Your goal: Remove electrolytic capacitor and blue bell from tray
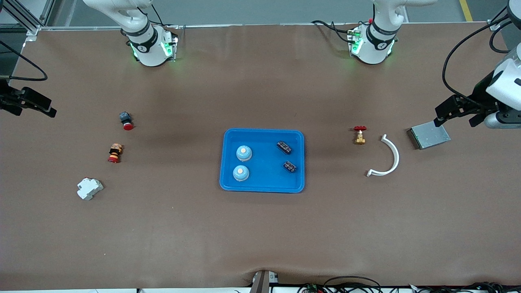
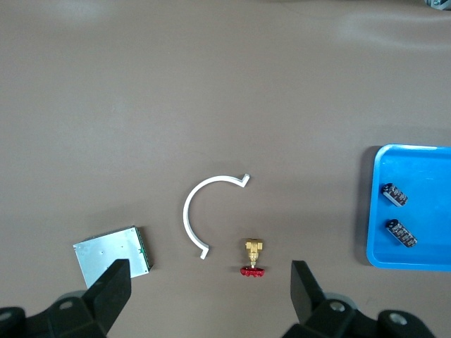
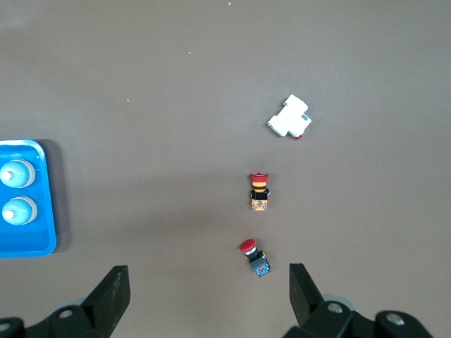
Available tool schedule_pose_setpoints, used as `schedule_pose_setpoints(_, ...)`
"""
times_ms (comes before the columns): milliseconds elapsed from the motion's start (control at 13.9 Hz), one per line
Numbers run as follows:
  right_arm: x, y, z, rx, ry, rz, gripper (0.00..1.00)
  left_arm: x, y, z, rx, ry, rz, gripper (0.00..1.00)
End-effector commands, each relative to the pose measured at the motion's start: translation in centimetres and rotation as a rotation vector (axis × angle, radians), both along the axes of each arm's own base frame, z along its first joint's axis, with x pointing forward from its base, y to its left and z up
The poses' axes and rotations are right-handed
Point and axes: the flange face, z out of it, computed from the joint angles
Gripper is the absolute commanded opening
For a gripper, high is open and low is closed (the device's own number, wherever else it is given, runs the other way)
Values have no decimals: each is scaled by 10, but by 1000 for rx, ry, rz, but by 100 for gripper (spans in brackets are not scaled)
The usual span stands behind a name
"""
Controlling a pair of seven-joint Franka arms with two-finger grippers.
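A blue tray [image 1: 264,162] lies at the table's middle. In it are two light-blue dome bells [image 1: 244,152] [image 1: 241,173] toward the right arm's end and two dark capacitors [image 1: 284,147] [image 1: 290,166] toward the left arm's end. My left gripper [image 1: 458,114] hangs open and empty over the left arm's end of the table; its wrist view [image 2: 209,292] shows the tray [image 2: 416,211] and both capacitors [image 2: 395,195]. My right gripper [image 1: 28,105] hangs open and empty over the right arm's end; its wrist view [image 3: 206,292] shows the tray's rim [image 3: 44,197] and both bells [image 3: 17,173].
Toward the left arm's end lie a brass valve with a red handle [image 1: 360,134], a white curved strip [image 1: 388,156] and a silver flat module [image 1: 429,136]. Toward the right arm's end lie a red push button [image 1: 126,120], an orange-and-red button [image 1: 115,153] and a white breaker [image 1: 89,188].
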Motion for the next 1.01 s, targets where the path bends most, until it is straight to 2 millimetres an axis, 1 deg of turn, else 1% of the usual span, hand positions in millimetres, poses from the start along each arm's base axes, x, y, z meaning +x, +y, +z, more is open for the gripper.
schedule_pose_setpoints(0, -4, 0, 4, 5, -19, -3, 100, 3, 0, 2, 7, -9, -6, 100)
schedule_pose_setpoints(577, -5, -1, 6, 5, -25, -3, 100, 3, 1, 0, 4, -3, -2, 100)
schedule_pose_setpoints(938, -4, 0, 6, 5, -27, -3, 100, 8, 6, -13, 1, 28, 9, 100)
